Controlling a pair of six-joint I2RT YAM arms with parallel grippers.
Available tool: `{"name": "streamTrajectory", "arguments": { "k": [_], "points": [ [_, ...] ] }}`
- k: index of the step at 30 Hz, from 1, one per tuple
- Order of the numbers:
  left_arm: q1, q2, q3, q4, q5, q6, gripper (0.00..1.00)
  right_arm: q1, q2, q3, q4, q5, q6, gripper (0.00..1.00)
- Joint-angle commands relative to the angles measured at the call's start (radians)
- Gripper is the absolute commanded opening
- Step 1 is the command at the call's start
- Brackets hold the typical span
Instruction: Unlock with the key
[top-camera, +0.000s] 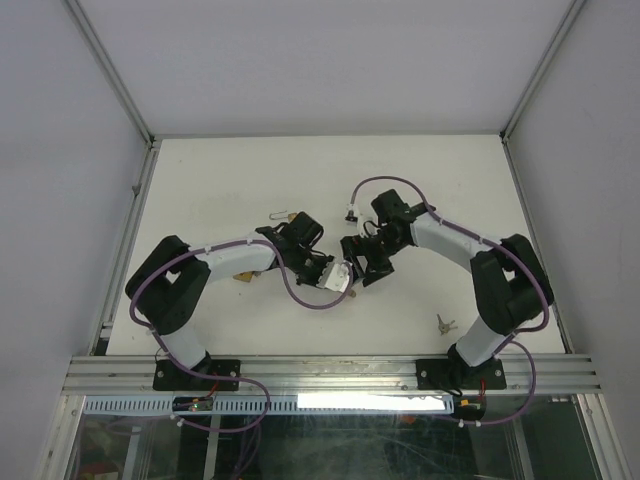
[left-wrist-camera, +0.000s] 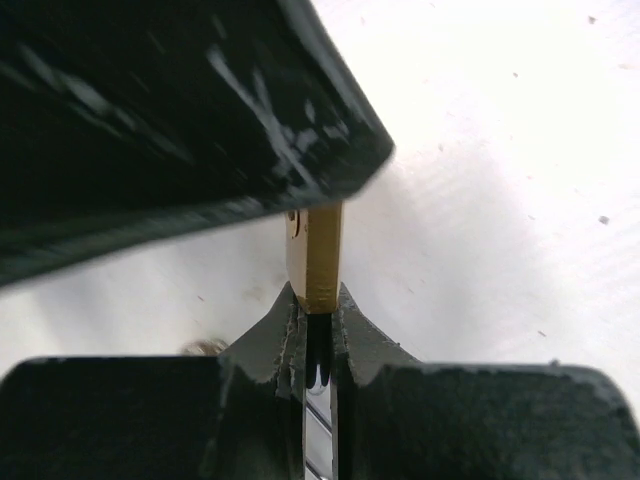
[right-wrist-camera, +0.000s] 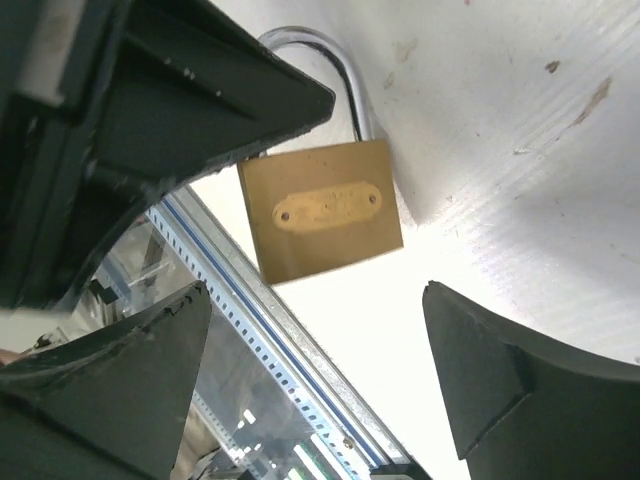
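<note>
The brass padlock is clenched by the left gripper near the centre of the counter. The right gripper is released and empty. The key lies ungrasped at five o'clock. With so narrow a hold, the padlock could be twisted loose if nudged.

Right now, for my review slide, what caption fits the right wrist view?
Brass padlock, clamped by the left tool, sits ahead of the open right tool.

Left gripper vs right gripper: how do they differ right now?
Left gripper is shut on the brass padlock; right gripper is open, holding nothing. Left gripper touches the padlock; right gripper's fingers stand clear of it. Both are black, two-fingered.
</note>
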Motion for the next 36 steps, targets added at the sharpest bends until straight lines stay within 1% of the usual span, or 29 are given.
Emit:
{"name": "streamTrajectory", "arguments": {
  "k": [1, 4, 8, 12, 15, 17, 20, 23, 26, 28, 30, 32, 33, 35, 36],
  "points": [
    [0.041, -0.062, 0.089, -0.268, 0.024, -0.057, 0.00, -0.008, -0.120, 0.053, 0.015, 0.034, -0.015, 0.89],
    [0.050, -0.052, 0.119, -0.360, 0.010, -0.061, 0.00, -0.021, -0.161, 0.037, 0.021, 0.063, -0.012, 0.89],
    [0.056, -0.013, 0.160, -0.409, 0.013, -0.103, 0.00, -0.066, -0.202, 0.027, 0.008, 0.094, 0.005, 0.89],
    [0.101, 0.056, 0.258, -0.552, 0.093, -0.092, 0.00, -0.108, -0.238, 0.037, -0.001, 0.145, 0.041, 0.89],
    [0.112, 0.116, 0.339, -0.690, 0.132, -0.046, 0.00, -0.109, -0.253, 0.060, -0.037, 0.227, 0.067, 0.89],
    [0.112, 0.143, 0.359, -0.732, 0.140, -0.061, 0.00, -0.110, -0.268, 0.069, -0.052, 0.284, 0.094, 0.89],
    [0.115, 0.148, 0.355, -0.739, 0.142, -0.105, 0.00, -0.111, -0.310, 0.070, -0.063, 0.377, 0.133, 0.88],
    [0.115, 0.125, 0.330, -0.716, 0.145, -0.136, 0.00, -0.113, -0.344, 0.066, -0.079, 0.514, 0.168, 0.89],
    [0.116, 0.129, 0.329, -0.718, 0.140, -0.158, 0.00, -0.118, -0.341, 0.090, -0.173, 0.664, 0.206, 0.89],
    [0.115, 0.139, 0.336, -0.760, 0.136, -0.147, 0.00, -0.128, -0.337, 0.102, -0.247, 0.773, 0.249, 0.90],
    [0.116, 0.136, 0.329, -0.797, 0.132, -0.139, 0.00, -0.146, -0.348, 0.084, -0.302, 0.875, 0.314, 0.95],
    [0.116, 0.117, 0.300, -0.816, 0.133, -0.148, 0.00, -0.183, -0.372, 0.045, -0.337, 0.914, 0.376, 0.99],
    [0.116, 0.105, 0.281, -0.819, 0.134, -0.162, 0.00, -0.211, -0.383, 0.021, -0.349, 0.907, 0.408, 1.00],
    [0.119, 0.088, 0.241, -0.824, 0.129, -0.196, 0.00, -0.267, -0.410, -0.023, -0.362, 0.883, 0.484, 0.99],
    [0.124, 0.088, 0.222, -0.828, 0.125, -0.210, 0.00, -0.293, -0.425, -0.049, -0.364, 0.878, 0.535, 0.95]
  ]
}}
